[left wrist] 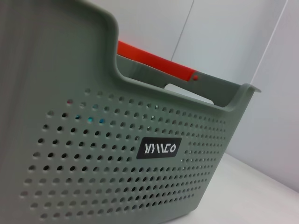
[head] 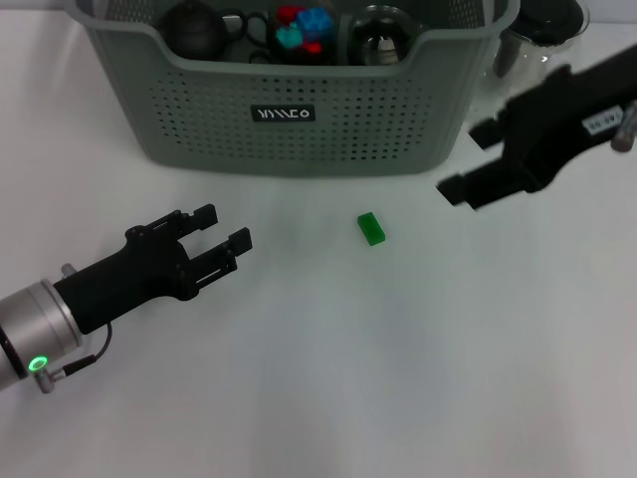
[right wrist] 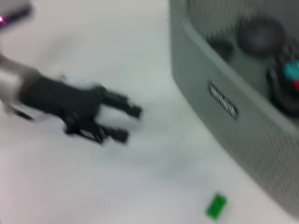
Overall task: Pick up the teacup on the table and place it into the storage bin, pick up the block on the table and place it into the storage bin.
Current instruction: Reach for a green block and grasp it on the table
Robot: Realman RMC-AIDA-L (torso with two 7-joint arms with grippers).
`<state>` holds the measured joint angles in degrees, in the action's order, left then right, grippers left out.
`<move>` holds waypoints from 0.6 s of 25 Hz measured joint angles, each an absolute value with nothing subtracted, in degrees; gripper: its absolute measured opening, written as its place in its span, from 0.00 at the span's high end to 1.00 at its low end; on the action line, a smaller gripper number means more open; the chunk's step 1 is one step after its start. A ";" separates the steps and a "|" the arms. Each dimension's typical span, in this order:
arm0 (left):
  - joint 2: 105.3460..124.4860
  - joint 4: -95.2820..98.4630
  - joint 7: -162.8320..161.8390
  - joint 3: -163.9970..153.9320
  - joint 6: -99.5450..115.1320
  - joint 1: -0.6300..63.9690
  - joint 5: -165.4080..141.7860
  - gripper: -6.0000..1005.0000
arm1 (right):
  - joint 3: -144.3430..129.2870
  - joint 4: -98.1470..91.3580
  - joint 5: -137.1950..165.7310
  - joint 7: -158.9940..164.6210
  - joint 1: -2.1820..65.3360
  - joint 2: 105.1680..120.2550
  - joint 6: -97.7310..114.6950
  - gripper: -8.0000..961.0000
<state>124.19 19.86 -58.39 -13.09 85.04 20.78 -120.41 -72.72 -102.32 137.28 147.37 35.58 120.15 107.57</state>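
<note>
**Green block left on the worktop, in front of the storage bin**

The storage bin [head: 299, 129] is taken as the landmark. A dark teapot-like vessel [head: 196, 30] and some red and blue pieces [head: 304, 30] are seen inside it; whether the teacup is among them cannot be told. The block [head: 371, 228], small and green, lies flat on the white worktop [head: 328, 378], just in front of the bin's labelled wall and clear of it.

The left claw [head: 227, 231] is held low in front of the bin, off toward the bin's left end, with its fingers apart and nothing between them. The right claw [head: 478, 164] hangs near the bin's right front corner with its fingers apart. A clear glass pitcher [head: 542, 30] stands beside the bin's right end.

The step in hand is judged to be the pick of the block. It would best be approached from above, with the fingers set across its narrow sides and lowered fully before closing, since so small a piece is easily nudged away.

Open worktop surrounds the block on all sides. For the drop, the bin's front rim must be cleared; the handle dip offers the lowest crossing.
</note>
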 joint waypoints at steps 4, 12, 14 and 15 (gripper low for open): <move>124.18 19.88 -58.39 -13.05 85.00 20.74 -120.41 0.34 | -75.35 -94.30 140.90 146.57 36.79 120.18 105.13 0.24; 124.19 20.24 -58.53 -12.25 84.99 19.71 -120.59 0.34 | -86.40 -75.38 145.42 146.43 43.05 120.34 93.79 0.29; 124.19 20.28 -58.47 -12.24 85.30 19.37 -120.55 0.34 | -88.99 -72.88 146.18 146.38 44.32 120.40 91.83 0.30; 124.18 20.32 -58.46 -12.23 85.51 19.24 -120.48 0.34 | -90.13 -72.00 146.40 146.34 44.81 120.41 90.92 0.30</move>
<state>124.18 20.32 -58.46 -12.23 85.51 19.24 -120.48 -90.13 -72.00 146.40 146.34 44.81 120.41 90.92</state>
